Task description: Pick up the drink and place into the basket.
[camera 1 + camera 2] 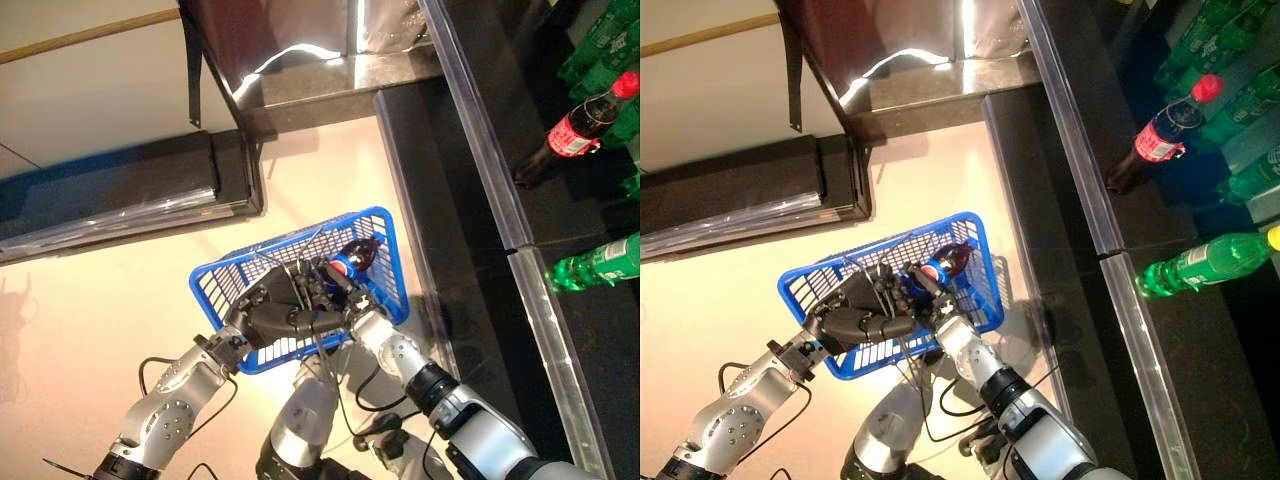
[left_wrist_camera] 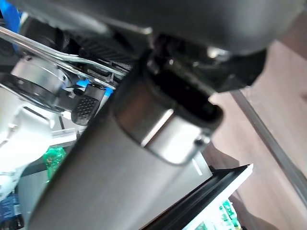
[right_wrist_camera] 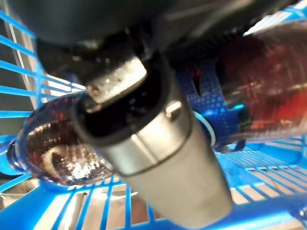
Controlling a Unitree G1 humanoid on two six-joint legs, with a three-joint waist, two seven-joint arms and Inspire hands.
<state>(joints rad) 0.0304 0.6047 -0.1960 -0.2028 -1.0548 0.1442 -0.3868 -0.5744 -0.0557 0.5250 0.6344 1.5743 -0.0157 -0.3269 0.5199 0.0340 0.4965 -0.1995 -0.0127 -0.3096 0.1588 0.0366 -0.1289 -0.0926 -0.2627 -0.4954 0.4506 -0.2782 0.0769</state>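
Note:
The blue basket [image 1: 398, 272] hangs raised in front of me, above the pale floor. My left hand [image 1: 272, 316] is shut on its thin wire handles [image 2: 48, 51] at the near rim. My right hand [image 1: 347, 292] reaches into the basket from the near right. Its fingers and thumb [image 3: 158, 143] curl round a dark cola bottle with a blue label [image 1: 358, 254]. The bottle lies low inside the basket, against the blue mesh [image 3: 110, 201], and it also shows in the right wrist view [image 3: 268, 86].
A dark shelf unit runs along the right, with a clear rail [image 1: 500, 190] at its edge. It holds a red-capped cola bottle [image 1: 577, 125] and green bottles [image 1: 600, 265]. A low dark cabinet [image 1: 110, 200] stands at the left.

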